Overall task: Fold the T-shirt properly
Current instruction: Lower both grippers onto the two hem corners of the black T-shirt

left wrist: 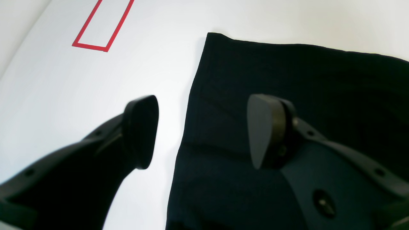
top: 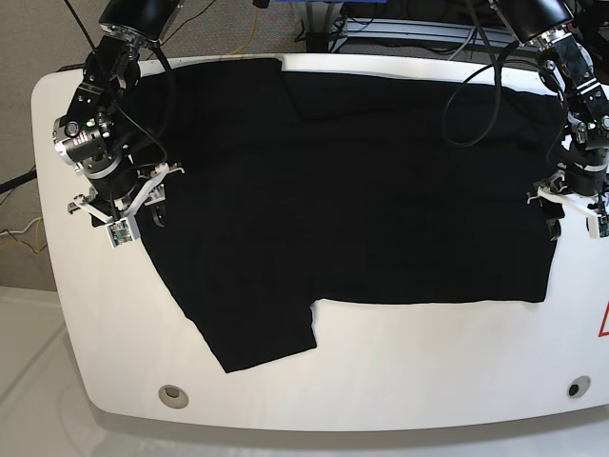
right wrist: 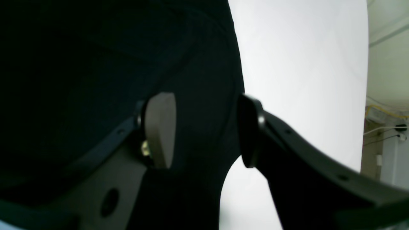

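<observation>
The black T-shirt (top: 362,171) lies spread plain side up across the white table (top: 400,381), with one sleeve hanging toward the front left. My left gripper (top: 572,205) sits at the shirt's right edge. In the left wrist view the left gripper (left wrist: 203,134) is open, one finger over bare table and the other over the T-shirt (left wrist: 287,73). My right gripper (top: 133,205) is at the shirt's left edge. Seen from the right wrist, the right gripper (right wrist: 204,131) is open and straddles the border of the T-shirt (right wrist: 80,64).
A red tape rectangle (left wrist: 102,25) marks the table beyond the left gripper, and a red tape corner (top: 603,324) shows at the table's right rim. Two round holes (top: 171,393) sit near the front edge. Cables hang behind the table.
</observation>
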Robot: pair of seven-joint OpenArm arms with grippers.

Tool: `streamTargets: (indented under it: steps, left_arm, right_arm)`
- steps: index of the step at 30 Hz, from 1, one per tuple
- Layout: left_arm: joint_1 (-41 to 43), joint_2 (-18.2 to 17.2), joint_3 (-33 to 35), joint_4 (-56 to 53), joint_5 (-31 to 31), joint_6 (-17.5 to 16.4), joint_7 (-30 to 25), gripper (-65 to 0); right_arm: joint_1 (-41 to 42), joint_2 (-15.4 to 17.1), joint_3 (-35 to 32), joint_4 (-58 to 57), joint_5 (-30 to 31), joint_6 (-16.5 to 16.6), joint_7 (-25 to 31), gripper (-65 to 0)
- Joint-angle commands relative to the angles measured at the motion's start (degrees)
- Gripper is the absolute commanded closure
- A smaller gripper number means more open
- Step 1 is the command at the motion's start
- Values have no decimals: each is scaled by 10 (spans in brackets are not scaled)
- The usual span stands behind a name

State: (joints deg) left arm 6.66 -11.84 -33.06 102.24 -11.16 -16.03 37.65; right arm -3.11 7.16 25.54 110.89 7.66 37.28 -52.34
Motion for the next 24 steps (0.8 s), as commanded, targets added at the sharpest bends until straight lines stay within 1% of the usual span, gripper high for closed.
streamTargets:
  steps: [1, 7, 11, 13, 21, 23, 24]
  left_arm:
    - [-49, -25, 6, 0, -8, 0, -13, -413]
    - [-71, -32, 15, -12, -7, -1, -9, -413]
    - [-89, -36, 24, -25, -5, -2, -7, -413]
    - [-101, -37, 28, -31, -3, -3, -5, -410]
    - [-140, -44, 33, -80, -2, -8, -10, -416]
    - [-155, -46, 25, -106, -7, -8, -14, -416]
    - [-160, -46, 26, -114, -7, -8, -15, -417]
  right_arm:
    - [152, 5, -8, -193, 3, -7, 38, -310]
    - [211, 9, -9, -306, 1, -6, 57, -310]
    - [246, 17, -12, -387, 1, -6, 79, -310]
    - [283, 30, -8, -458, -2, -4, 93, -308]
    - [332, 59, -9, -594, -3, -3, 158, -308]
    - [346, 75, -9, -642, 2, 2, 195, -309]
    - [347, 77, -8, -651, 2, 2, 202, -309]
